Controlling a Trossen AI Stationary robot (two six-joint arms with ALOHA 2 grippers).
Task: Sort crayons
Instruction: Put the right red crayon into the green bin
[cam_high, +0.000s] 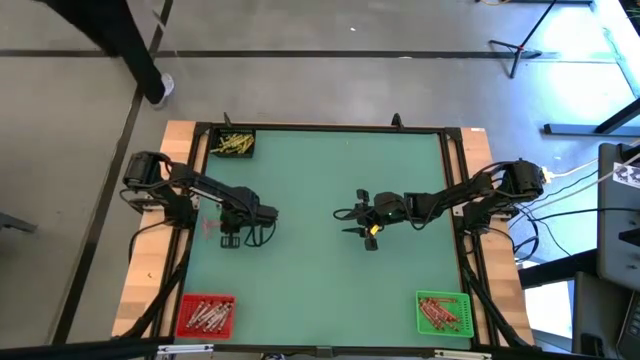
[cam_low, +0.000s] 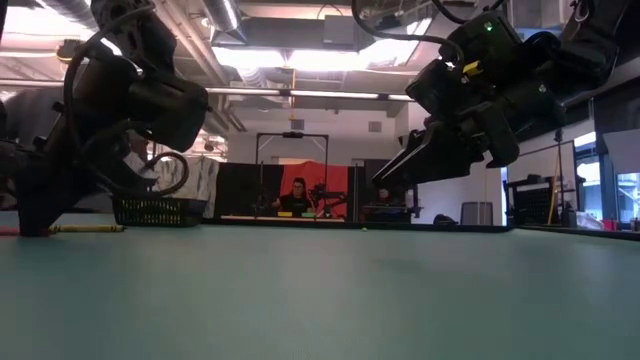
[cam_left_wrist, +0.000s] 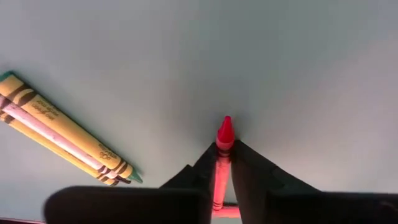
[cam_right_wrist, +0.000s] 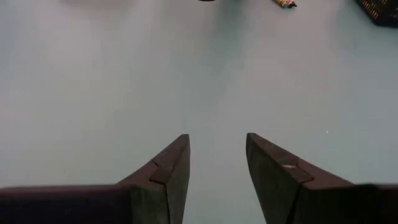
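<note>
- The green table (cam_high: 330, 200) carries three bins: a black bin (cam_high: 232, 144) of yellowish crayons at its far left corner, a red bin (cam_high: 206, 316) at the near left corner, a green bin (cam_high: 441, 312) at the near right corner.
- The left gripper (cam_left_wrist: 222, 180) is low on the mat near the table's left edge, its fingers pinching a red crayon (cam_left_wrist: 221, 163).
- The right gripper (cam_right_wrist: 217, 165) hangs above mid-table, fingers spread, holding nothing.
- The red crayon is a thin stick with a pointed tip poking out beyond the fingertips; it lies lengthwise between them.
- Two yellow-wrapped crayons (cam_left_wrist: 56, 127) and a pink one lie bunched just beside it.
- To do this well, I judge: firm the pinch, lift straight so the neighbours stay undisturbed, then carry toward the red bin.
</note>
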